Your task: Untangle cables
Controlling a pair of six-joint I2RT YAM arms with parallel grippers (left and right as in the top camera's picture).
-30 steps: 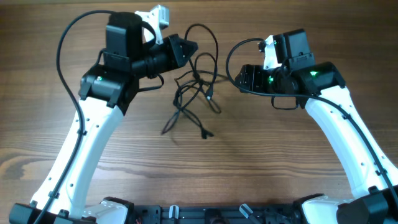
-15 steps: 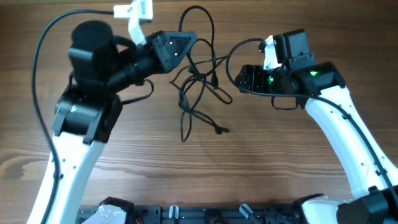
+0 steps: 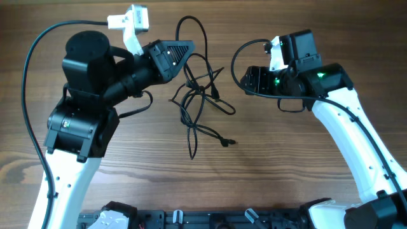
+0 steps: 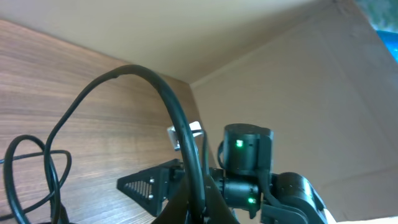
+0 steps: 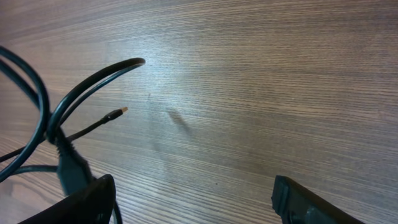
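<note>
The cables hang in the air (image 3: 200, 89) at centre, with loose plug ends nearest and knotted loops farther. Right of the tangle, the right gripper (image 3: 245, 81) is spread wide and empty, clear of the cords. Left of the tangle, the left gripper (image 3: 186, 47) is clamped on a strand. One loop arcs beyond it, farthest.

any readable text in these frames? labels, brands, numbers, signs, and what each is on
None: no text can be read in any view.
Right arm: only green lights, no lettering visible.
White mount on the left wrist: too small to tell if it carries print.
Cables and wooden table: no markings visible.
</note>
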